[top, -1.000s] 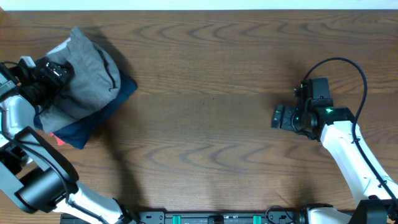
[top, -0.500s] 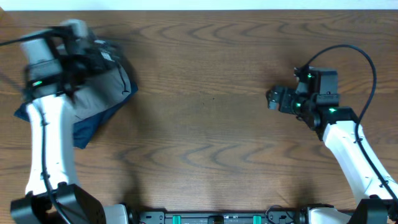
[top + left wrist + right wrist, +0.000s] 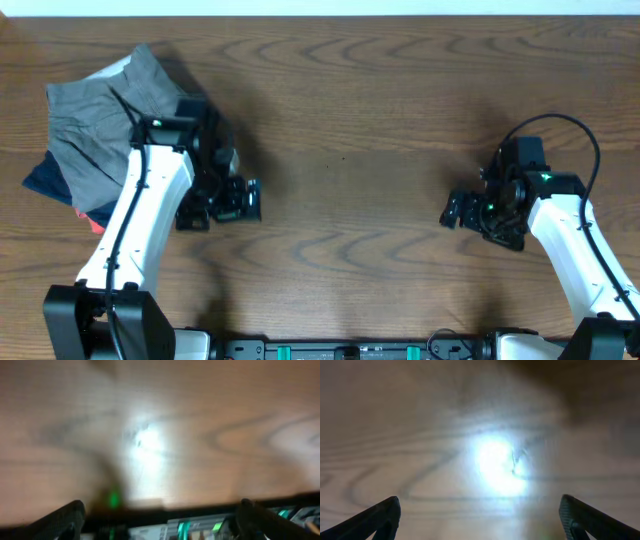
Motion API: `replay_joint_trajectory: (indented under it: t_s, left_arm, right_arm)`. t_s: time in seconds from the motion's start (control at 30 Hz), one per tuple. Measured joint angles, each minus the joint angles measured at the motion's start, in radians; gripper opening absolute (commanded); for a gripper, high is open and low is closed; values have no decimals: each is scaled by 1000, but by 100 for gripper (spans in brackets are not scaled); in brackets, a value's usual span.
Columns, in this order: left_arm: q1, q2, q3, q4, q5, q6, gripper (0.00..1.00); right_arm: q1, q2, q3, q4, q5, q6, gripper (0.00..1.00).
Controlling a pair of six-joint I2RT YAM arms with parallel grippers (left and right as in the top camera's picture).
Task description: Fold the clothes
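The grey shorts (image 3: 95, 125) lie in a folded heap at the far left of the table, on top of a dark navy garment (image 3: 45, 180). My left gripper (image 3: 222, 202) is open and empty, over bare wood to the right of the heap. Its wrist view shows its fingertips (image 3: 160, 520) wide apart over blurred wood and the table's front rail. My right gripper (image 3: 458, 210) is open and empty over bare wood at the right. Its wrist view shows both fingertips (image 3: 480, 515) spread over the tabletop.
A small red-orange scrap (image 3: 92, 217) peeks out at the lower edge of the navy garment. The wooden table (image 3: 340, 150) runs between the two arms. A black rail with green parts (image 3: 340, 350) lines the front edge.
My left arm has let go of the shorts and swung right and forward, off the heap. The shorts now lie flatter on the navy garment. My right gripper moved a little toward the front.
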Motion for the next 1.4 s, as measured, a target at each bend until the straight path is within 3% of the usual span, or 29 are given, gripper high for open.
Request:
replay_joint_trajectory:
  t_s: [0.2,0.43,0.67,0.9,1.4]
  left_arm:
    - [-3,-172,-192,61,-15,-31,98]
    - [-3,-692,-358,280,-69,-157,98]
    - [-3,-1100,-382,425,-154,-196,98]
    - [-3,-1268,-382,424,-173,-211,98]
    - [-3,-1273,-383,348,-177,-214,98]
  right_arm:
    - [23,-179,-84,8,2,29,98]
    - [139,-717,-274,216,85,115,99]
    - [166,-1058,-326,218,179,142,99]
    - [166,-1116,-330,175,201,146,99]
    - [166,-1116,-336,-24,209,153,99]
